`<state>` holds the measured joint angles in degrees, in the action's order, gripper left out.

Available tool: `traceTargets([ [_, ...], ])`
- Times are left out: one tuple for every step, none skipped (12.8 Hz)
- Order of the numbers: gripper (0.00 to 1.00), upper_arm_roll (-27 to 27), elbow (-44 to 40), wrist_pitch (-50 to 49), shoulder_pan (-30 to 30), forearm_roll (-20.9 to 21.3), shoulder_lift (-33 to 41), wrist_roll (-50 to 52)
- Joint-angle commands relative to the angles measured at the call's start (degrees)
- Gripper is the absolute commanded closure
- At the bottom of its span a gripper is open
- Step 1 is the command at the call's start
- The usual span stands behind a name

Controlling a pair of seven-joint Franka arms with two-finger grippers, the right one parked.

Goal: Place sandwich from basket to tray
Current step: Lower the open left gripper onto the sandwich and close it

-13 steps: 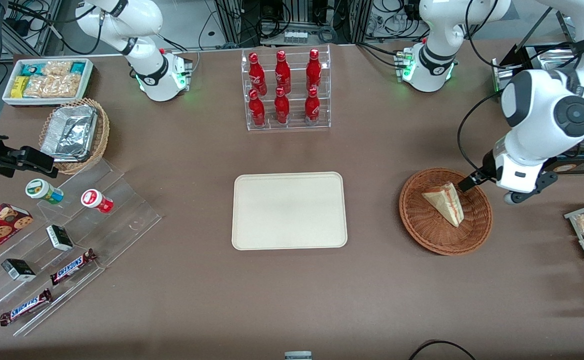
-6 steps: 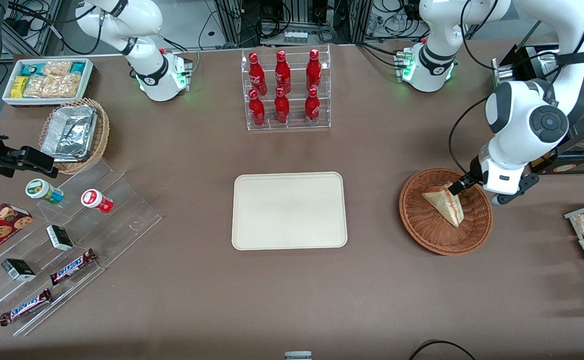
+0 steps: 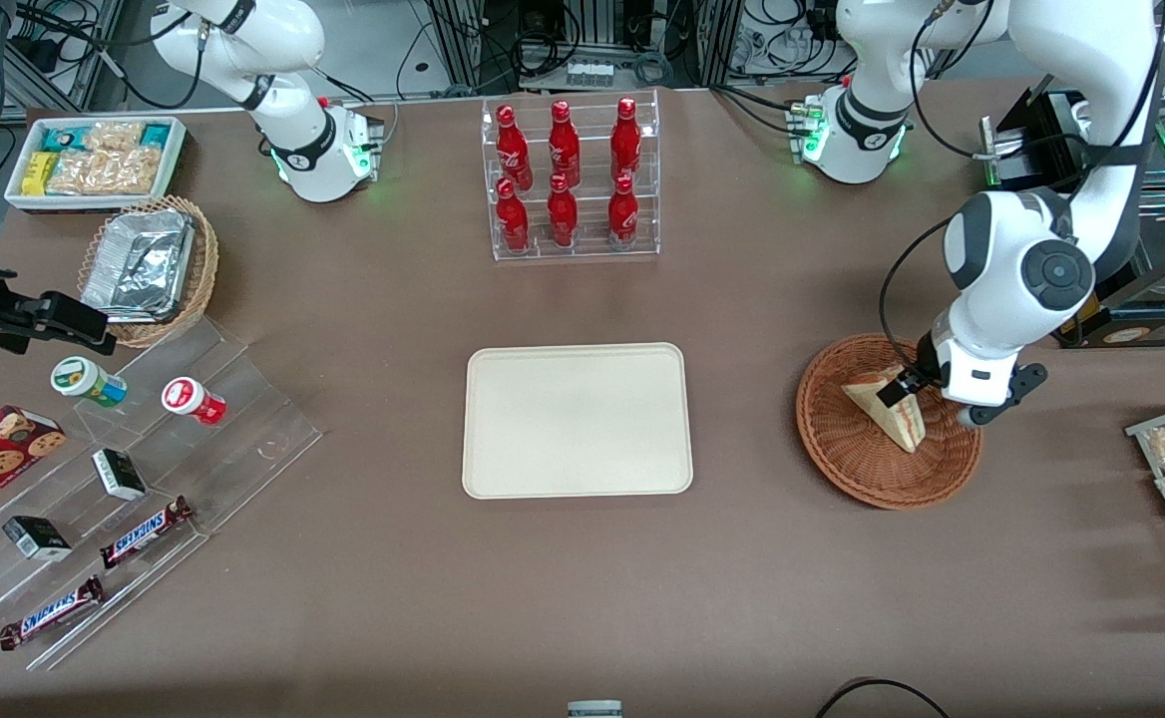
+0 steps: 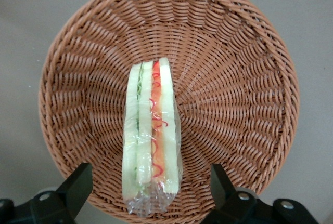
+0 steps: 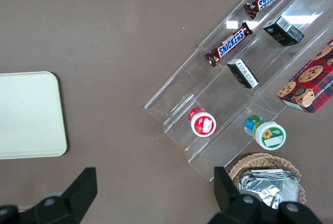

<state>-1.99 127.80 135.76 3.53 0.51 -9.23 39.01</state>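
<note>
Two dark fingers (image 4: 78, 185) of the gripper (image 4: 148, 190) stand spread wide, one on each flat bread face of the sandwich (image 4: 151, 146), with clear gaps to either face, so the claw is released and grips nothing yet. That straddle makes sense: the wedge stands on edge in the basket (image 4: 244, 78), filling layers up, and closing across its thin width would pinch the bread faces rather than crush the filling. In the front view the gripper (image 3: 897, 391) hangs low over the sandwich (image 3: 892, 411) inside the basket (image 3: 842, 459). From the claw, the tray (image 3: 577, 419) lies well apart toward the parked arm's end, bare and waiting. The step in hand looks like the final descent before closing.
</note>
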Motion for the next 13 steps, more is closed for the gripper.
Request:
traceTargets([
  [0.0, 0.0, 0.0, 2.0, 0.5, -0.2, -1.5, 1.6],
  [0.0, 0.1, 0.0, 2.5, 0.7, -0.2, -2.0, 1.9],
  [0.0, 0.0, 0.0, 2.6, 0.9, -0.2, -2.7, 1.9],
  [0.0, 0.0, 0.0, 2.7, 0.9, -0.2, -3.5, 1.9],
  [0.0, 0.1, 0.1, 3.4, 0.9, -0.2, -4.2, 1.9],
  [0.0, 0.1, 0.1, 3.6, 0.9, -0.2, -5.0, 1.9],
  [0.03, 0.0, 0.2, 3.7, 0.9, -0.2, -5.5, 2.0],
  [0.19, 0.0, 0.3, 3.7, 0.9, -0.2, -5.7, 2.4],
  [0.51, 0.1, 0.3, 3.6, 0.9, -0.1, -5.7, 3.5],
  [0.82, 0.0, 0.3, 3.5, 1.0, -0.1, -5.7, 3.7],
  [1.0, 0.1, 0.3, 3.2, 1.0, 0.0, -5.5, 3.5],
  [1.0, 0.1, -0.1, 3.1, 1.0, 0.2, -5.4, 3.3],
  [1.0, 0.1, -0.3, 3.0, 1.3, 0.6, -5.2, 2.9],
])
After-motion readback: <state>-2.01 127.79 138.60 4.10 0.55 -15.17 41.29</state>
